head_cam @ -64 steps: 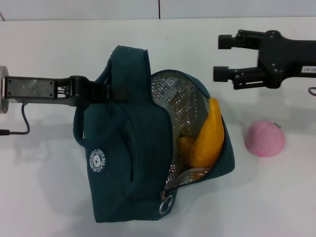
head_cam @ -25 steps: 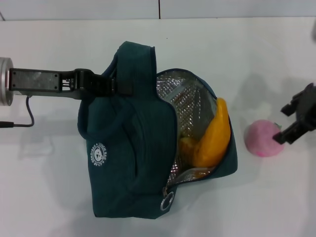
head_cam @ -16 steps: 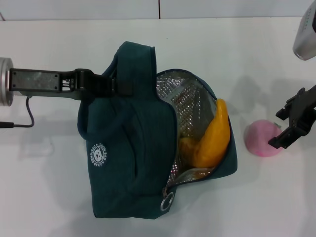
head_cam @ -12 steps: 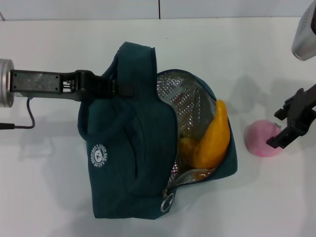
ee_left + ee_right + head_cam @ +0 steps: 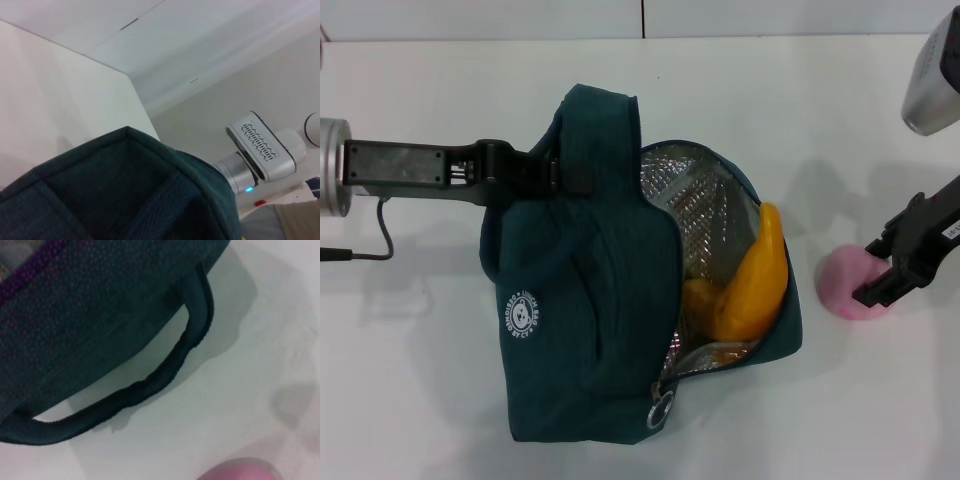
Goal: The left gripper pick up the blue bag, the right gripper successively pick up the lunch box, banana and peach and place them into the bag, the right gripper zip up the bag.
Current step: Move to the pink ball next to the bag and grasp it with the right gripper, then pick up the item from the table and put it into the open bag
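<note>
On the table right of the blue bag [image 5: 620, 290], peach [image 5: 845, 282] under right gripper [image 5: 882, 270], fingers spread astride it — looks smooth, light, roll-prone; grip across the middle — left gripper [image 5: 545, 178] clamps the bag's flap

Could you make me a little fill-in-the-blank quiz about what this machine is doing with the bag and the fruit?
1. The left gripper holds the blue bag by its ____.
2. The yellow fruit sticking out of the bag's open mouth is the ____.
3. The right gripper is down at the pink ____, which lies on the table outside the bag.
4. The bag's shiny lining shows because the bag is ____.

Missing words: flap; banana; peach; open
</note>
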